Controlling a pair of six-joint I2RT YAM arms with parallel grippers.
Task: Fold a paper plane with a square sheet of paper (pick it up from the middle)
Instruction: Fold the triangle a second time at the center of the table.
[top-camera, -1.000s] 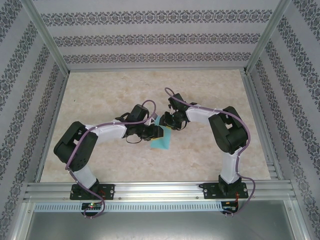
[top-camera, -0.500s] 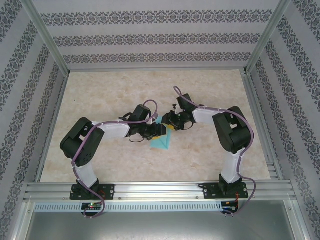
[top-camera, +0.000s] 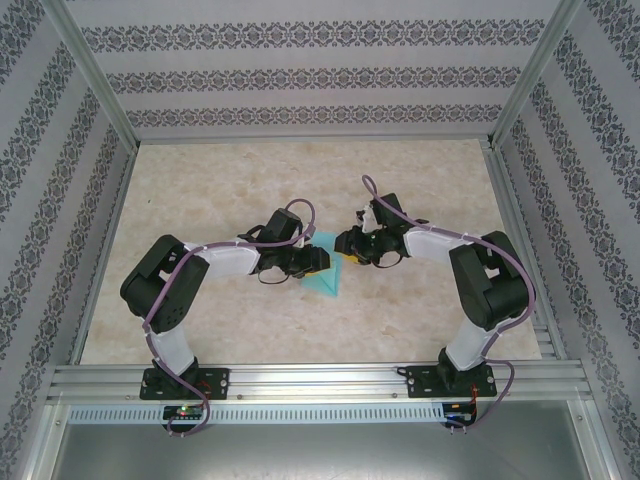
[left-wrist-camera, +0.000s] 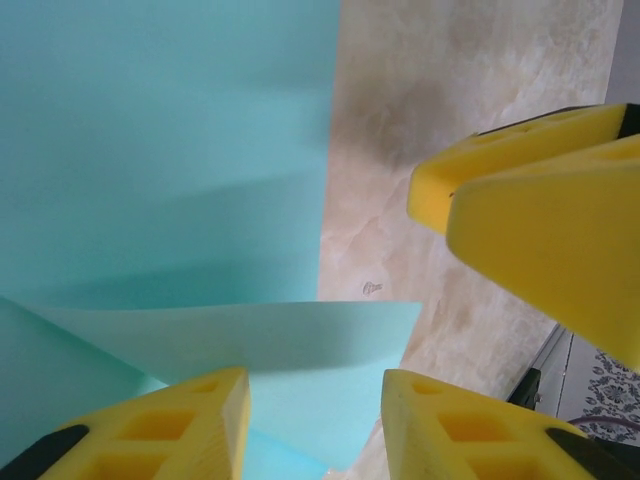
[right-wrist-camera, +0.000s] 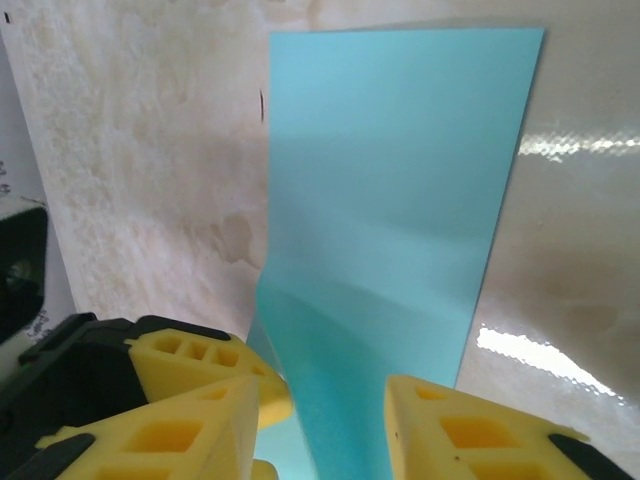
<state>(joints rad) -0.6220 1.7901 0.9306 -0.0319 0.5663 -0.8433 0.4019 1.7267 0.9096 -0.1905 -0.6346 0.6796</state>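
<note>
Top external shows the turquoise sheet of paper (top-camera: 328, 281) in the middle of the worktop (top-camera: 430, 180), with the left tool (top-camera: 318, 262) and right tool (top-camera: 348, 247) meeting over it. Both are part open. A folded flap sits between the left one's fingers (left-wrist-camera: 170, 420), and the right one straddles the sheet's end.

the square sheet of paper (right-wrist-camera: 400, 200) — turquoise, creased, one end lifted, the rest lying flat

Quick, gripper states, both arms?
Left gripper: open, square sheet of paper between its fingers, unclamped.
Right gripper: open, straddling the same sheet.
</note>
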